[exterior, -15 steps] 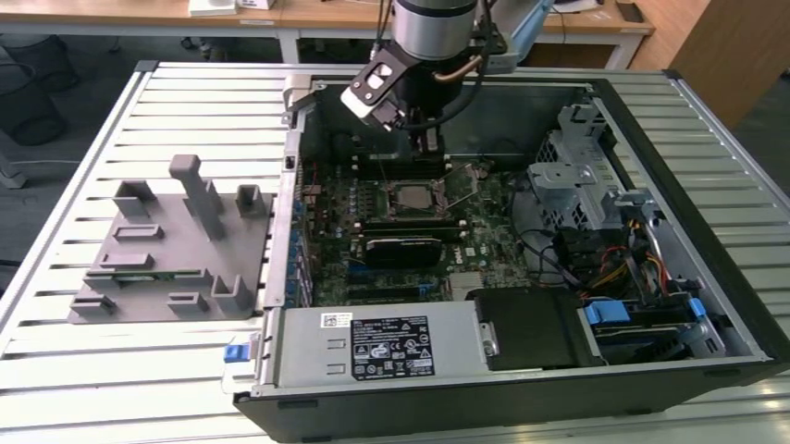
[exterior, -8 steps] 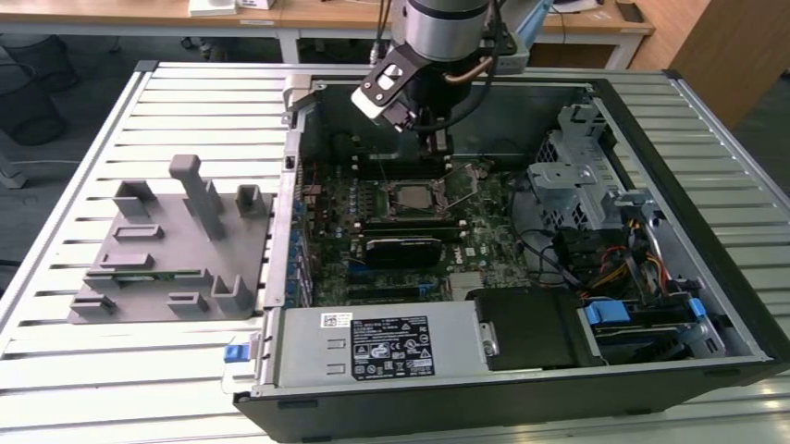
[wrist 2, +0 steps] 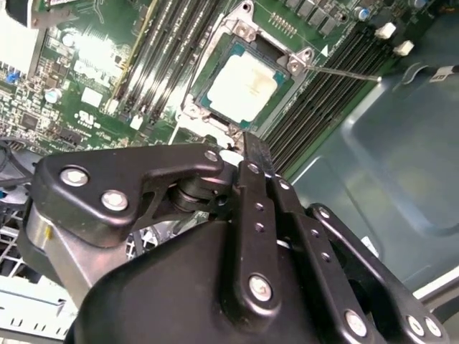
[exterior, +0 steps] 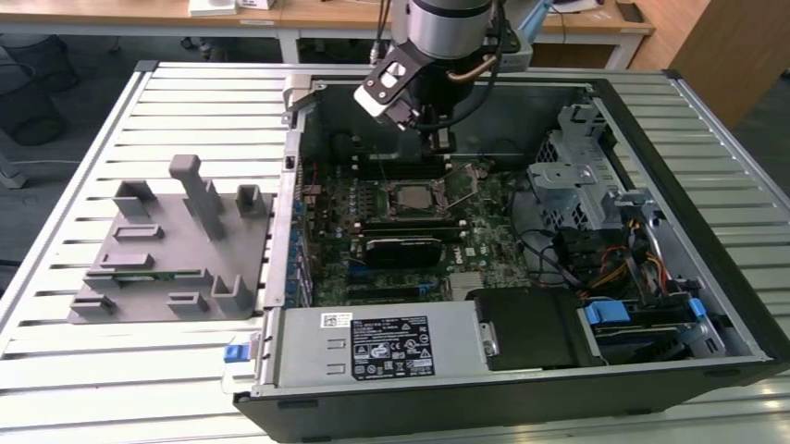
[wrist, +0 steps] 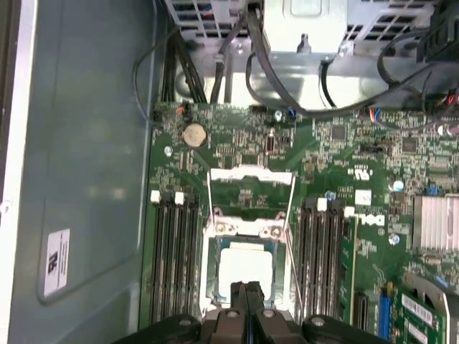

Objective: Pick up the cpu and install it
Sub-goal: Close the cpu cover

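- cpu (exterior: 408, 196) lies flat in the socket (exterior: 409, 212) on the motherboard (exterior: 484, 248), a little above the centre of the exterior view. Its silvery top faces up.
- It is square, so it has no long axis. Its edges run parallel to the socket frame and roughly parallel to the walls of the computer case (exterior: 722, 277).
- In both wrist views the chip (wrist 2: 240, 86) (wrist: 244, 264) sits inside the metal frame, with banks of memory slots (wrist: 174, 251) on either side.
- The socket's hinged plate (wrist: 251, 188) is swung open beside the chip, and a thin wire lever (wrist 2: 344, 72) stands free along one edge.
- The gripper (exterior: 438, 143) hangs just above the socket's far edge in the exterior view. Its fingers (wrist: 239, 294) are pressed together, grasp nothing and are clear of the chip; the second wrist view shows the tips (wrist 2: 247, 147) near the socket's corner.
- A grey fixture block (exterior: 161, 250) sits on the slatted table (exterior: 74, 379) at the exterior view's left, right beside the case.
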{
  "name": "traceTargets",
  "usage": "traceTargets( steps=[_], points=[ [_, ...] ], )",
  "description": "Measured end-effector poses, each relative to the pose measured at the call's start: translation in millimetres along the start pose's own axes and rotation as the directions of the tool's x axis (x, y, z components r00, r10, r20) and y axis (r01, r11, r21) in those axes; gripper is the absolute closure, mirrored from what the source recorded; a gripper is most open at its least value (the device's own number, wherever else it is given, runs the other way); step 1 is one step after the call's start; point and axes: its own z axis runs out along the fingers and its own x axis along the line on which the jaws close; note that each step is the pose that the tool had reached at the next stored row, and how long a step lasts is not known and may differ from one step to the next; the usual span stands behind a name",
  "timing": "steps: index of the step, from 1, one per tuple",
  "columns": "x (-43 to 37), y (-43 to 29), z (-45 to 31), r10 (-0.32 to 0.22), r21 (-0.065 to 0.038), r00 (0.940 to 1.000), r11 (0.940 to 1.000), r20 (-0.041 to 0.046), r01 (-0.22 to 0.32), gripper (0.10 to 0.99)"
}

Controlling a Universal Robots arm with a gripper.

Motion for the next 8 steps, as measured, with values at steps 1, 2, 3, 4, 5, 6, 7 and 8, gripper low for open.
traceTargets(
  steps=[1, 2, 3, 4, 5, 6, 7, 8],
  points=[
    [-0.2, 2.8, 0.1, 0.0, 0.0, 1.0, 1.0, -0.0012, 0.0, 0.98],
    [-0.3, 5.2, 0.3, 0.0, 0.001, 1.0, 1.0, -0.0039, 0.0, 0.98],
    [-0.4, 7.4, 0.4, 0.0, 0.002, 1.0, 1.0, -0.0079, 0.0, 0.98],
    [-0.4, 8.7, 0.5, 0.001, 0.002, 1.0, 1.0, -0.0098, 0.0, 0.98],
    [-0.4, 8.8, 0.5, 0.0, 0.002, 1.0, 1.0, -0.0097, 0.0, 0.98],
    [-0.4, 8.8, 0.5, 0.001, 0.002, 1.0, 1.0, -0.0098, -0.001, 0.98],
    [-0.4, 8.8, 0.5, 0.001, 0.002, 1.0, 1.0, -0.0098, -0.001, 0.98],
    [-0.5, 9.3, 0.6, 0.001, 0.002, 0.9999, 1.0, -0.01, -0.001, 0.98]
  ],
)
